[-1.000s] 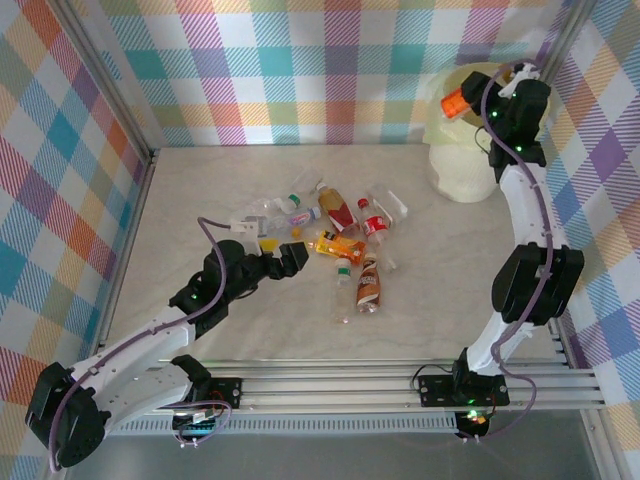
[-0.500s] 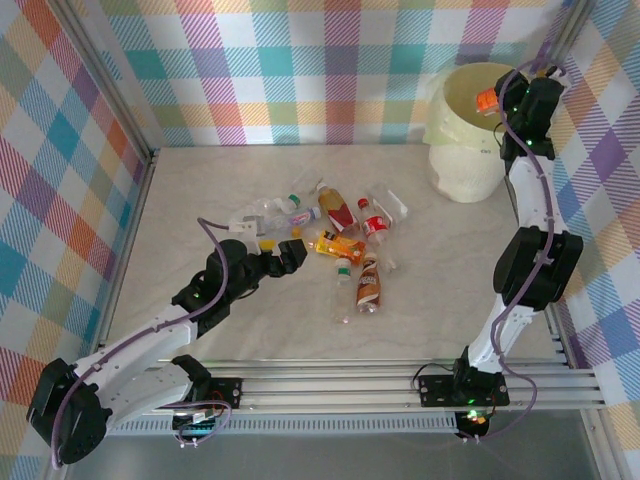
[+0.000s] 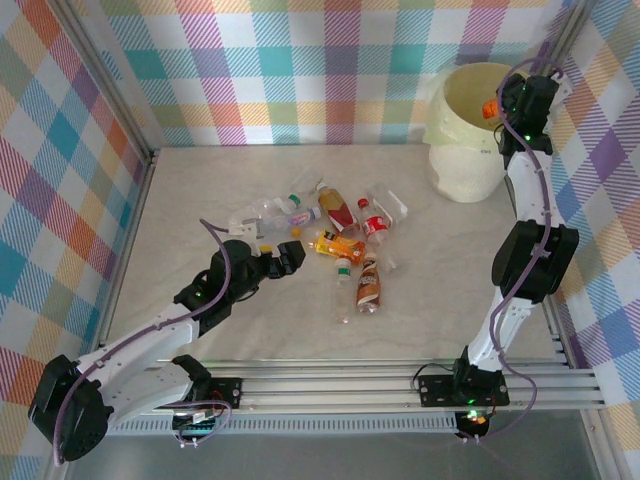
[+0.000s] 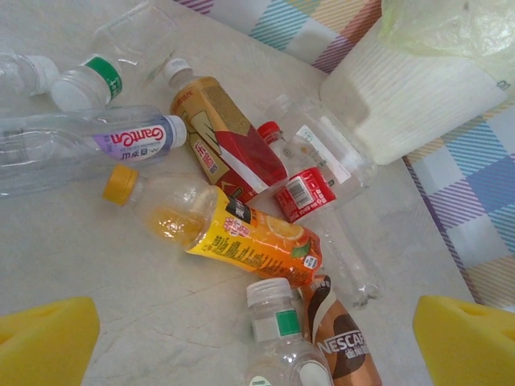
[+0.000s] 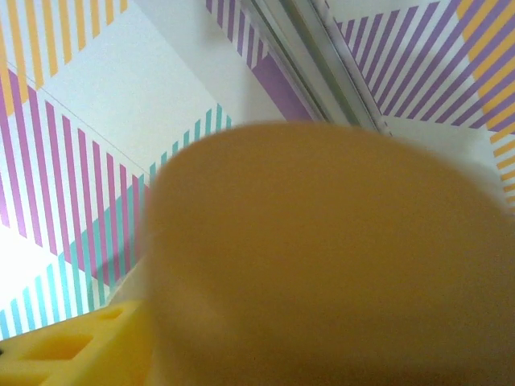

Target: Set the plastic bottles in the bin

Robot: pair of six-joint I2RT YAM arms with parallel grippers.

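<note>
Since half a second ago the right gripper point(image 3: 497, 106) has turned a little further at the rim of the bin point(image 3: 463, 150), so less shows from above of the orange bottle point(image 3: 488, 108) it is letting go of. A second ago that bottle stuck out sideways over the bin's mouth. In the right wrist view it is a close, blurred orange-tan mass lying against one yellow pad point(image 5: 72, 350). The bin's mouth lies just beside and below this gripper. The left gripper point(image 3: 280, 262) has hardly moved: it hangs low over the table point(image 3: 200, 200) with its jaws spread wide, holding nothing. The other plastic bottles point(image 3: 340, 235) lie in a loose heap just ahead of it. Nearest, between the pads, is a clear white-capped bottle point(image 4: 278, 322), with a brown Nescafé bottle point(image 4: 342, 350) just beside it on the right. Just beyond them a yellow-capped juice bottle point(image 4: 241, 233) lies crosswise, then a red-labelled bottle point(image 4: 299, 186) and a brown-and-red bottle point(image 4: 225, 137); clear ones lie off to the left. Well beyond the heap, to the right, stands the bin.
</note>
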